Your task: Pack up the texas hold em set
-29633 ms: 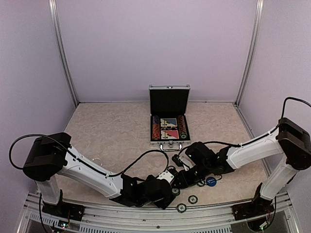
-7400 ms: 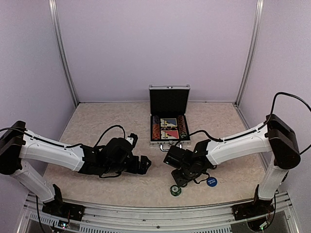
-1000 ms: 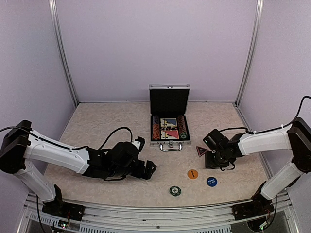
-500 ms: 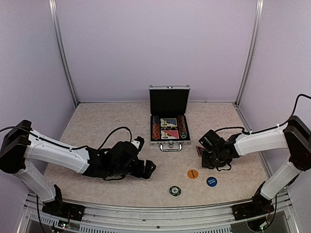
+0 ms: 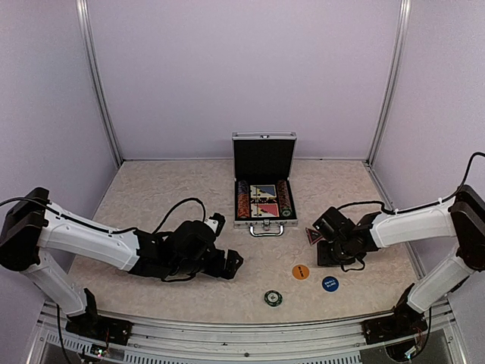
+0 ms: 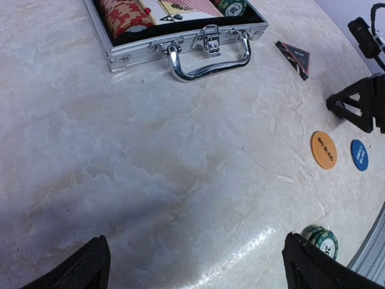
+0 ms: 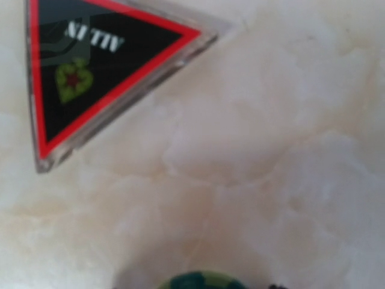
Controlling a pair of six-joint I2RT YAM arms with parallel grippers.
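Observation:
The silver briefcase (image 5: 263, 199) lies open at the table's middle, with card decks and red and green chips in its black lining; its front wall and handle show in the left wrist view (image 6: 180, 48). The dark triangular marker (image 5: 312, 235) (image 7: 90, 66) lies right of the case, just ahead of my right gripper (image 5: 324, 246) (image 7: 204, 284), which is low over the table and part open near a green chip (image 7: 201, 280). An orange disc (image 5: 301, 271), a blue disc (image 5: 330, 283) and a green chip stack (image 5: 273, 298) lie nearer. My left gripper (image 5: 233, 262) (image 6: 201, 271) is open and empty.
The case lid (image 5: 263, 155) stands upright at the back. Purple walls with metal posts (image 5: 98, 83) close in the table. The front rail (image 5: 242, 334) runs just in front of the green chip stack.
My right gripper has moved well to the right and farther back, and the triangular marker shows beside it again. The left arm has risen and moved left.

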